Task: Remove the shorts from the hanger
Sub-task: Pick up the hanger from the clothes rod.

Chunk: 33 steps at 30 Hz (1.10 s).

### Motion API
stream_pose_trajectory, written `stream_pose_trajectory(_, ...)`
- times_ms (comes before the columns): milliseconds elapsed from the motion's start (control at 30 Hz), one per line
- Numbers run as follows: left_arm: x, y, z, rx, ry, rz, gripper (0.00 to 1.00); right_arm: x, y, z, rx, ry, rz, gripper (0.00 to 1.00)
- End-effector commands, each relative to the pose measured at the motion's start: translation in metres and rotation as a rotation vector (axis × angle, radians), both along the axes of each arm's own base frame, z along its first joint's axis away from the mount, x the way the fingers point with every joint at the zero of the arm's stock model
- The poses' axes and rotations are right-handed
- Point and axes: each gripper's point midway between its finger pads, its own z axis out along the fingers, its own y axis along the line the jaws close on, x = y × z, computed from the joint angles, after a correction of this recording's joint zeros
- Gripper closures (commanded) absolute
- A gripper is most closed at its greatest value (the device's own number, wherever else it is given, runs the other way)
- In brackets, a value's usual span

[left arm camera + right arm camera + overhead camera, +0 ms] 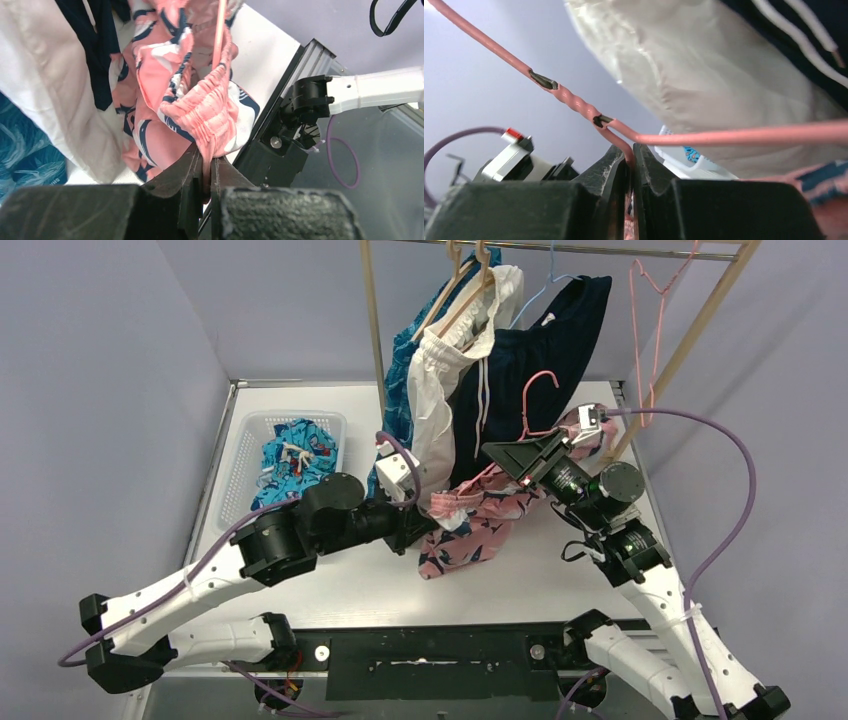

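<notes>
The pink-and-navy floral shorts [480, 525] droop over the table between the two arms, still threaded on a pink wire hanger [541, 381]. My left gripper [425, 523] is shut on their gathered elastic waistband [200, 100]; the cloth is pinched between the jaws of the left gripper [206, 167]. The hanger wire [220, 35] runs up through the waistband. My right gripper [497, 454] is shut on the hanger just below its twisted neck [574, 102], and the wire enters the closed jaws of the right gripper [630, 160].
A wooden rack [373, 320] at the back holds white drawstring shorts [440, 400], navy shorts [540, 340] and blue leaf-pattern shorts [400, 370], plus an empty pink hanger [650, 300]. A white basket [250, 435] at the left holds teal cartoon-print shorts [295, 460].
</notes>
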Motion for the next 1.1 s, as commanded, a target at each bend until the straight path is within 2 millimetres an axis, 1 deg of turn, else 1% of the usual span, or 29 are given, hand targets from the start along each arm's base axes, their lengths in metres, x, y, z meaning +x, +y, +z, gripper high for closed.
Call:
stream_pose_trajectory(0, 0.026, 0.031, 0.022, -0.049, -0.058, 0.192, 1.0, -0.032, 0.0, 0.052, -0.021, -0.247, 0.036, 1.0)
stream_pose_trajectory(100, 0.031, 0.036, 0.017, -0.043, -0.054, 0.23, 1.0, -0.053, 0.012, 0.068, -0.025, -0.328, 0.128, 1.0)
stream_pose_trajectory(167, 0.035, 0.037, 0.016, -0.041, -0.056, 0.257, 1.0, -0.06, 0.018, 0.069, -0.045, -0.344, 0.154, 1.0)
stream_pose_trajectory(233, 0.04, 0.039, 0.016, -0.031, -0.076, 0.272, 1.0, -0.053, 0.022, 0.057, -0.08, -0.306, 0.132, 1.0)
stream_pose_trajectory(300, 0.048, 0.044, 0.016, -0.011, -0.093, 0.312, 1.0, -0.043, 0.025, 0.04, -0.117, -0.247, 0.111, 1.0)
stream_pose_trajectory(400, 0.065, 0.061, 0.014, 0.017, -0.08, 0.424, 1.0, -0.029, 0.02, 0.019, -0.141, -0.17, 0.038, 1.0)
stream_pose_trajectory(467, 0.077, 0.075, 0.013, 0.025, -0.062, 0.485, 1.0, -0.024, 0.015, 0.013, -0.125, -0.168, -0.007, 1.0)
stream_pose_trajectory(533, 0.087, 0.085, 0.013, 0.005, -0.048, 0.503, 1.0, -0.019, 0.007, 0.003, -0.125, -0.149, -0.061, 1.0)
stream_pose_trajectory(567, 0.087, 0.083, 0.013, -0.013, -0.046, 0.468, 1.0, -0.016, 0.003, -0.002, -0.134, -0.13, -0.088, 1.0)
stream_pose_trajectory(600, 0.084, 0.078, 0.01, -0.023, -0.044, 0.419, 1.0, -0.011, -0.001, -0.009, -0.151, -0.106, -0.119, 1.0)
stream_pose_trajectory(700, 0.068, 0.051, 0.005, -0.061, -0.02, 0.24, 0.99, 0.002, -0.018, -0.037, -0.221, 0.003, -0.232, 1.0)
stream_pose_trajectory(800, 0.06, 0.028, -0.012, -0.049, 0.047, 0.13, 0.78, 0.01, -0.038, -0.063, -0.271, 0.101, -0.341, 1.0)
stream_pose_trajectory(900, 0.061, 0.019, -0.025, -0.021, 0.095, 0.115, 0.61, 0.013, -0.048, -0.077, -0.28, 0.139, -0.397, 1.0)
stream_pose_trajectory(967, 0.063, 0.018, -0.026, -0.021, 0.095, 0.117, 0.49, 0.013, -0.05, -0.083, -0.274, 0.147, -0.407, 1.0)
stream_pose_trajectory(1067, 0.064, 0.015, -0.02, -0.039, 0.083, 0.11, 0.4, 0.014, -0.051, -0.092, -0.282, 0.169, -0.41, 1.0)
